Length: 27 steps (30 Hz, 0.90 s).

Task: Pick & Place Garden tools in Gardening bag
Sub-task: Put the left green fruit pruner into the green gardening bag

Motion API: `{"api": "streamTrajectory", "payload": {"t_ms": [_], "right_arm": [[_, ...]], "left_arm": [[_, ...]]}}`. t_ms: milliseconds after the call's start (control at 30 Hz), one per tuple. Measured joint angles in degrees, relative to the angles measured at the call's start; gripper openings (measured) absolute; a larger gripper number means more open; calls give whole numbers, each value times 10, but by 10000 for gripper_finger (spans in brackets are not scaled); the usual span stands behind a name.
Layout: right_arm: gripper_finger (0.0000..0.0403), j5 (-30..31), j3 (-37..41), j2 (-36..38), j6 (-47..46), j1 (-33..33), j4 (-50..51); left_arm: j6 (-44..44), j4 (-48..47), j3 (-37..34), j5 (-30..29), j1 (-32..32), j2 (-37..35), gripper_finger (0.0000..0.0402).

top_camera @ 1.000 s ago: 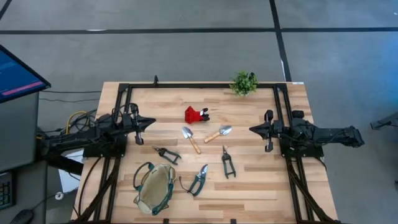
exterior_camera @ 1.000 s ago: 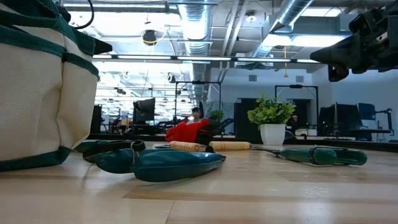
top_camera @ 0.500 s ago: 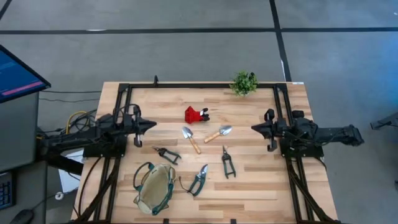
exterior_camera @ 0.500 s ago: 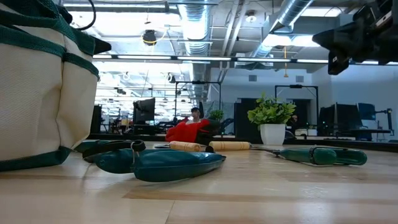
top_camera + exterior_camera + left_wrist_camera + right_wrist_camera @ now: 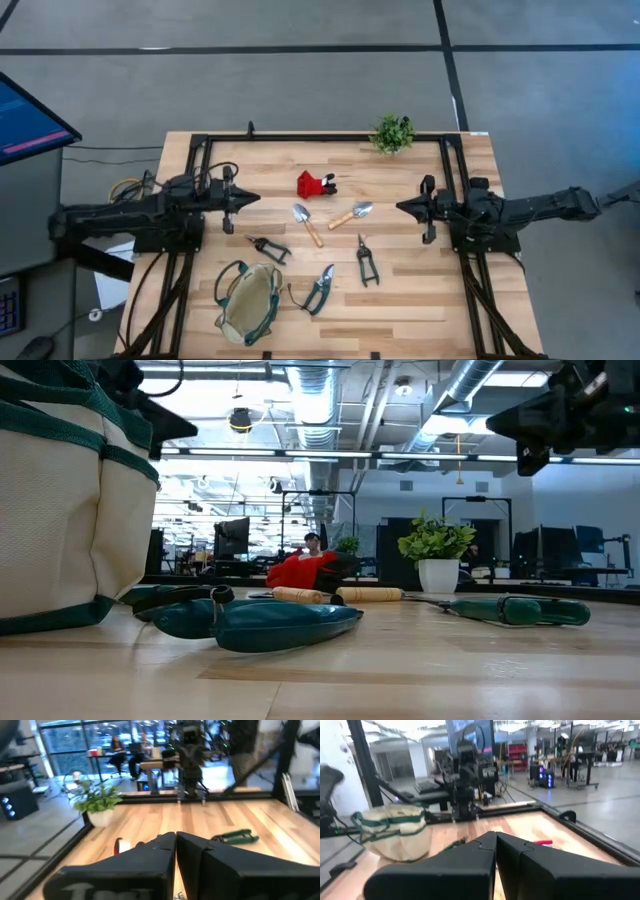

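Note:
Two wood-handled trowels (image 5: 306, 223) (image 5: 351, 214) lie at the table's middle, the red-and-black glove (image 5: 315, 184) beyond them. Dark shears (image 5: 267, 247) lie left of middle, green-handled shears (image 5: 320, 290) (image 5: 366, 262) nearer the front. The tan bag (image 5: 248, 301) stands open at the front left. My left gripper (image 5: 256, 198) hovers shut and empty at the left, above the table. My right gripper (image 5: 400, 208) hovers shut and empty at the right.
A small potted plant (image 5: 392, 133) stands at the far edge, right of middle. A black frame rail (image 5: 320, 139) runs around the table's edges. In the low view the bag (image 5: 70, 510) fills the left, with green shears (image 5: 260, 622) in front.
My left gripper has moved toward the table's right, closer to the middle, and risen slightly. My right gripper has drawn back a little, then moved toward the table's left. The tools and the bag have stayed where they were.

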<state>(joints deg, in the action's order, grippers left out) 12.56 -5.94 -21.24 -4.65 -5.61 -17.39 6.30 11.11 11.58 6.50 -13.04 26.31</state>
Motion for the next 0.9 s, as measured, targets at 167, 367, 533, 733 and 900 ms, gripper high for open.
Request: {"api": "streamTrajectory", "payload": {"t_ms": [167, 367, 533, 733, 900], "right_arm": [[0, 0, -52, -104, -46, 0, -1], [0, -5, -123, -262, -61, 0, 1], [0, -12, -190, -369, -58, -8, 2], [0, -51, -233, -434, -10, -28, 1], [0, -57, -227, -432, 6, -24, 2]], "left_arm": [[11, -1, 30, 42, 0, 61, 1], [8, -2, 32, 85, 0, 84, 1], [6, -2, 32, 141, 0, 76, 1], [-7, -2, 33, 145, 0, 76, 1], [-19, -48, 59, 144, 4, 104, 1]]}}
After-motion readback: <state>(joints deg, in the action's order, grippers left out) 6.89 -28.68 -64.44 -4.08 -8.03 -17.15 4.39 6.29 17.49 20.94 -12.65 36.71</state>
